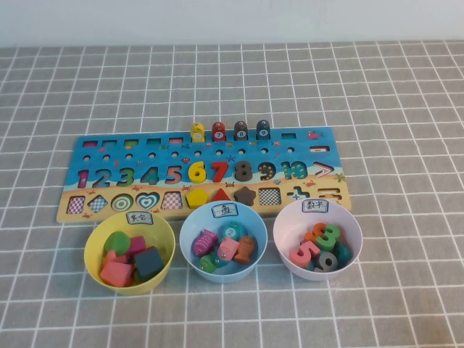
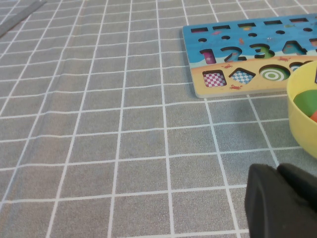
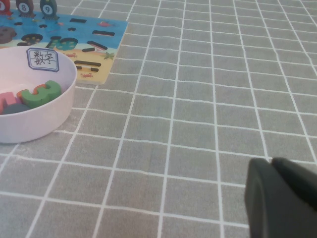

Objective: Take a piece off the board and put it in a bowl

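The board (image 1: 304, 154) lies across the middle of the table. Four small blocks stand in its far row. The dark teal-blue piece (image 1: 263, 130) is the rightmost, next to a grey-brown block (image 1: 241, 130); it also shows in the right wrist view (image 3: 48, 7). The light blue bowl (image 1: 185, 245) sits in front of the board's middle and holds several fish pieces. Neither arm shows in the high view. My left gripper (image 2: 277, 168) is shut and empty over bare cloth left of the board (image 2: 247, 49). My right gripper (image 3: 271, 160) is shut and empty over cloth right of the board (image 3: 99, 34).
A yellow bowl (image 1: 93, 254) of shape blocks stands left of the blue bowl and shows in the left wrist view (image 2: 297, 114). A pale lavender-white bowl (image 1: 284, 250) of number pieces stands right and shows in the right wrist view (image 3: 49, 116). Yellow (image 1: 197, 133) and red (image 1: 218, 131) blocks stand on the board.
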You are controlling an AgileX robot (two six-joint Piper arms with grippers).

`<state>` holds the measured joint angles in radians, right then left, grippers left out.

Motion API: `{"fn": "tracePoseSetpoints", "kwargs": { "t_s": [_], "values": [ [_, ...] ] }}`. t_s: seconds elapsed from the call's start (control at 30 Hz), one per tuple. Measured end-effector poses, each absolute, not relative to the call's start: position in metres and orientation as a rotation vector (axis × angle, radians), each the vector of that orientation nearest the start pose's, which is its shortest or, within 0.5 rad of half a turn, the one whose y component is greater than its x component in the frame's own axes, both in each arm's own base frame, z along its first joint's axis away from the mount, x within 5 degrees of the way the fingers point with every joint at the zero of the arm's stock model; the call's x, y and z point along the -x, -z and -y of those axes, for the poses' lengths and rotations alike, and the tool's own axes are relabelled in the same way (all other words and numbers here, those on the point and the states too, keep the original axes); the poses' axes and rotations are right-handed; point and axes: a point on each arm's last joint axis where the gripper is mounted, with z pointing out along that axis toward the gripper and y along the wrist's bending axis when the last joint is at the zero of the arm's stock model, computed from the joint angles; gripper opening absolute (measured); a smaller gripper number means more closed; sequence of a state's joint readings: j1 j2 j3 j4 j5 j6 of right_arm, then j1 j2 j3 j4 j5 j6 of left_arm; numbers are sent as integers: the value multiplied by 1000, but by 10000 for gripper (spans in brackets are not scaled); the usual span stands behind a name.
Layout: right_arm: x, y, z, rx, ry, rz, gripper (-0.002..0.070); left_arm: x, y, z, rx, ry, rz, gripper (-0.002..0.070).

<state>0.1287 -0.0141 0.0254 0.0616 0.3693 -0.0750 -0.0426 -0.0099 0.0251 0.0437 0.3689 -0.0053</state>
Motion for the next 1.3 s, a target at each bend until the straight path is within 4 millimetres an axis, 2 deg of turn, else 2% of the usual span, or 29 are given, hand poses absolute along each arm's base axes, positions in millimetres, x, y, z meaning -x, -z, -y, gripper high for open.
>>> {"fn": "tracePoseSetpoints", "kwargs": {
  "t_s": [0.37, 0.83, 1.13, 1.3],
  "values": [
    [-52, -173, -9, 139, -115, -1848, -17, -53, -172, 1, -67, -13, -1866, 0],
    [-55, -198, -13, -302, -589, -1575, -17, -53, -172, 1, -67, -13, -1866, 0],
    [-55, -199, -13, -411, -712, -1553, -17, -53, -172, 1, -67, -13, -1866, -1],
    [-56, -200, -19, -392, -753, -1646, -17, -53, -172, 1, -67, -13, -1866, 0]
  ]
}}
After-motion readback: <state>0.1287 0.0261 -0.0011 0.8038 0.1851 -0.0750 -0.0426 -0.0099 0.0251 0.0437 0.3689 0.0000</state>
